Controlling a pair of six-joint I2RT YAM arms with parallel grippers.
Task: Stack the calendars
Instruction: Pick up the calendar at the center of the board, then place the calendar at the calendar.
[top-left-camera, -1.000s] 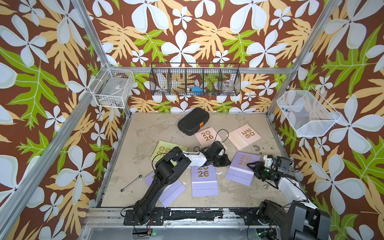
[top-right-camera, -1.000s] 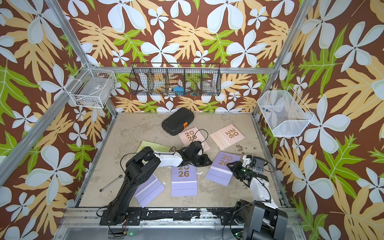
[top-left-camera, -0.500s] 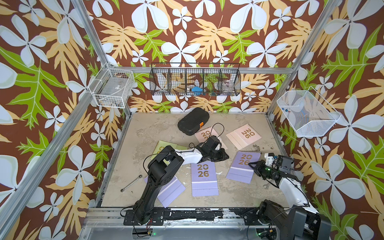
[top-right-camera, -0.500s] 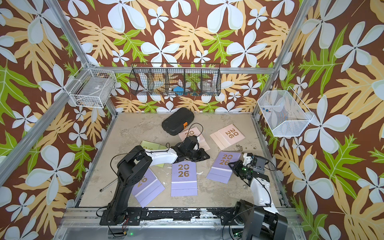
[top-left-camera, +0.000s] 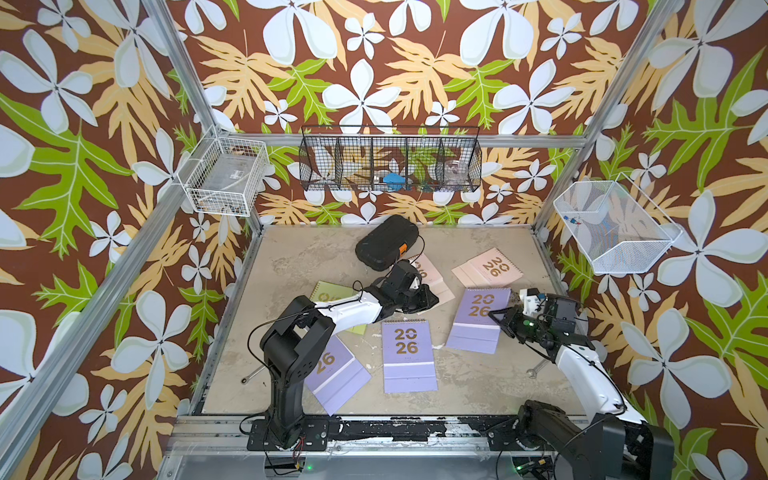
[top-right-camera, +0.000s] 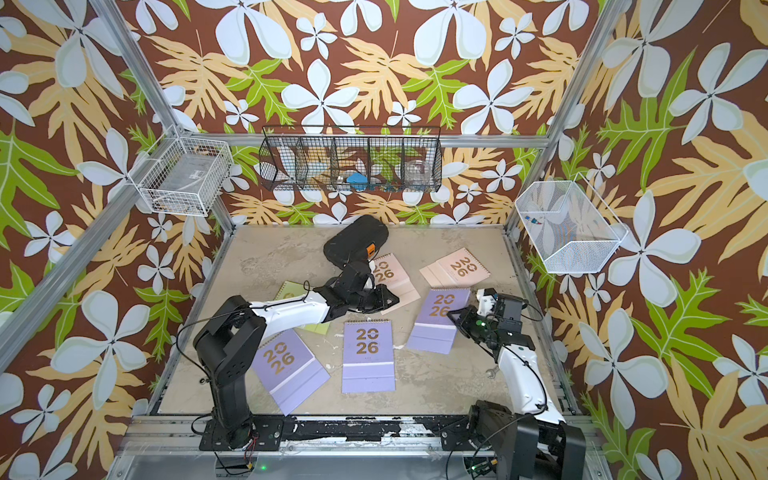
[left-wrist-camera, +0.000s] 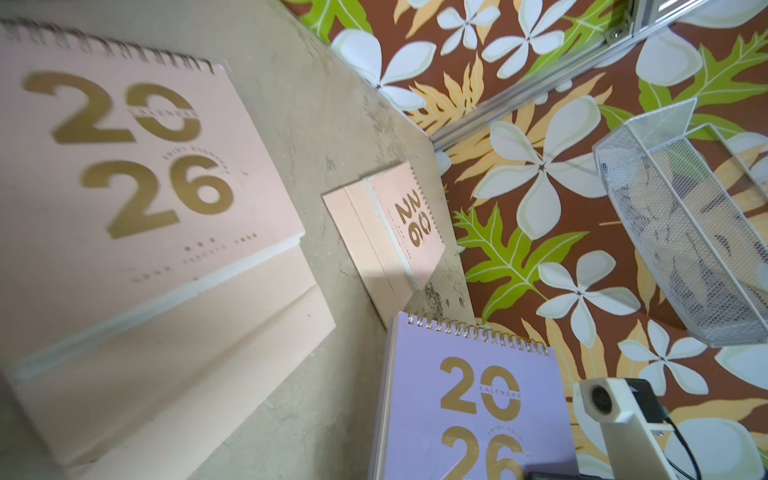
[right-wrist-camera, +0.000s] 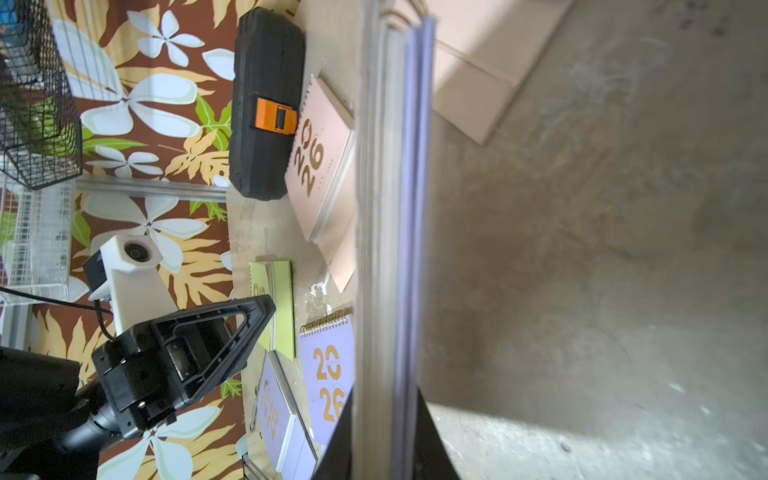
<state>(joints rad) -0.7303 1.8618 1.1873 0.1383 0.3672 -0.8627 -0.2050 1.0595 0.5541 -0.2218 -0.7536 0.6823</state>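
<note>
Several calendars lie flat on the floor. My right gripper (top-left-camera: 500, 318) (right-wrist-camera: 386, 415) is shut on the right edge of a lilac calendar (top-left-camera: 478, 320) (top-right-camera: 432, 324), whose pages show edge-on between the fingers. Another lilac calendar (top-left-camera: 409, 355) lies mid-floor and a third (top-left-camera: 336, 372) sits by the left arm's base. A pale pink calendar (top-left-camera: 432, 272) (left-wrist-camera: 124, 166) lies beside the black case, a second pink one (top-left-camera: 490, 268) further right. The lime green calendar (top-left-camera: 330, 293) is partly under the left arm. My left gripper (top-left-camera: 428, 299) is shut, empty, in the air above the table.
A black case with an orange tab (top-left-camera: 386, 243) lies at the back middle, touching the pink calendar. Small wrenches (top-left-camera: 536, 368) lie at the front left (top-left-camera: 251, 376) and by the right arm. Wire baskets hang on the left (top-left-camera: 224, 176), back (top-left-camera: 390, 160) and right (top-left-camera: 615, 226) walls.
The right jaws have closed on the lilac calendar's edge. The left arm has lifted and swung to the left, its shut gripper now in the air.
</note>
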